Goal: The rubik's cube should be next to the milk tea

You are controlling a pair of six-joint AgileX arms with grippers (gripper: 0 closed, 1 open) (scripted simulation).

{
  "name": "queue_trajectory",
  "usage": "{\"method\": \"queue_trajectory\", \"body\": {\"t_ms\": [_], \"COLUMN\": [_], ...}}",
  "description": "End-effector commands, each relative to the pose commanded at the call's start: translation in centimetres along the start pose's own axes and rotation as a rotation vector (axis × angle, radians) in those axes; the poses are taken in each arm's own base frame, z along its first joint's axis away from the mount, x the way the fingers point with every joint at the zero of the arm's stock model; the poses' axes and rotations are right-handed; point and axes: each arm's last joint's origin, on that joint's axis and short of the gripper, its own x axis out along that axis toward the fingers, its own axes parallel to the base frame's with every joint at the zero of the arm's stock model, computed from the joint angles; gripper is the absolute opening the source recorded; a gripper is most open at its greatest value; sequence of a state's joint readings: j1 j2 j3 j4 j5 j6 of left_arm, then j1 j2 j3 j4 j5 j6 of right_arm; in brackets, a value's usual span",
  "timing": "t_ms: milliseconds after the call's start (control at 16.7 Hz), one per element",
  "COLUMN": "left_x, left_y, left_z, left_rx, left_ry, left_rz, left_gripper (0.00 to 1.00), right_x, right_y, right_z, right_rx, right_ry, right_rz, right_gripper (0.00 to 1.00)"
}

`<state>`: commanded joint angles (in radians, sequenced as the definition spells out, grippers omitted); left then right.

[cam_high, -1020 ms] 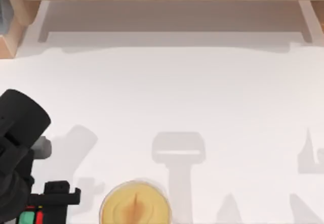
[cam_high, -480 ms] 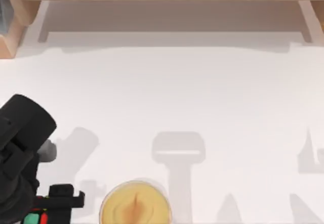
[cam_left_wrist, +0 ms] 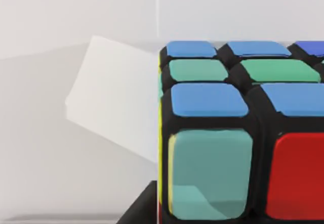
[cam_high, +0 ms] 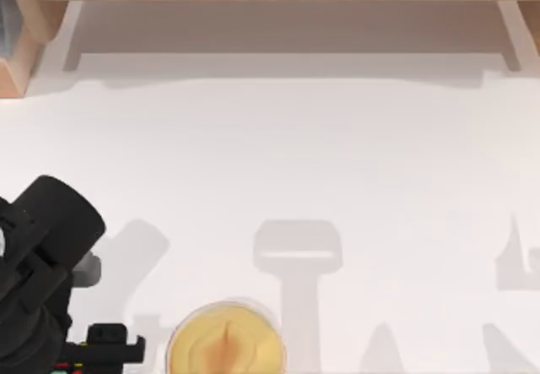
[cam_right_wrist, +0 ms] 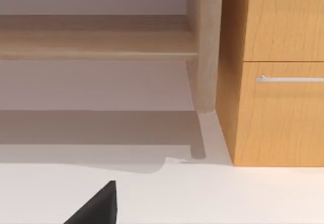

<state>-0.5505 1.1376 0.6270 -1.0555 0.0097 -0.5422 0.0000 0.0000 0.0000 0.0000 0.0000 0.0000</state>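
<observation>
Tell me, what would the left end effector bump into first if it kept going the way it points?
Probably the table: the left wrist view, looking along the left end effector, has it ahead, past the held rubik's cube. Depth is unclear.

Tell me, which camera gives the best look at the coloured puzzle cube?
The left wrist view: the rubik's cube is close up, its blue, green and red squares plain. The top view catches a sliver at the bottom edge under the left arm.

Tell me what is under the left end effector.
Under the left end effector is the table, and its fingers hold the rubik's cube; the top view catches just a red-green sliver of it. The table beneath the cube is covered.
</observation>
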Motion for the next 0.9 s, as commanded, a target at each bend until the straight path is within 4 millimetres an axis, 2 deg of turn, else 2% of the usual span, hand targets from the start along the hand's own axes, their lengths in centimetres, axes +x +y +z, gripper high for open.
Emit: {"method": "queue_trajectory", "body": {"t_ms": [780, 900], "left_x": [0.00, 0.00], "left_y": [0.00, 0.00], "left_z": [0.00, 0.00], "left_rx": [0.000, 0.000], "left_ry": [0.000, 0.000], "left_rz": [0.000, 0.000], "left_gripper": [0.98, 1.00], "right_x": [0.00, 0.00], "right_y": [0.00, 0.00], "right_z": [0.00, 0.00], "right_rx": [0.000, 0.000], "right_ry": [0.000, 0.000], "right_rz": [0.000, 0.000], "right_gripper": [1.00, 1.00]}}
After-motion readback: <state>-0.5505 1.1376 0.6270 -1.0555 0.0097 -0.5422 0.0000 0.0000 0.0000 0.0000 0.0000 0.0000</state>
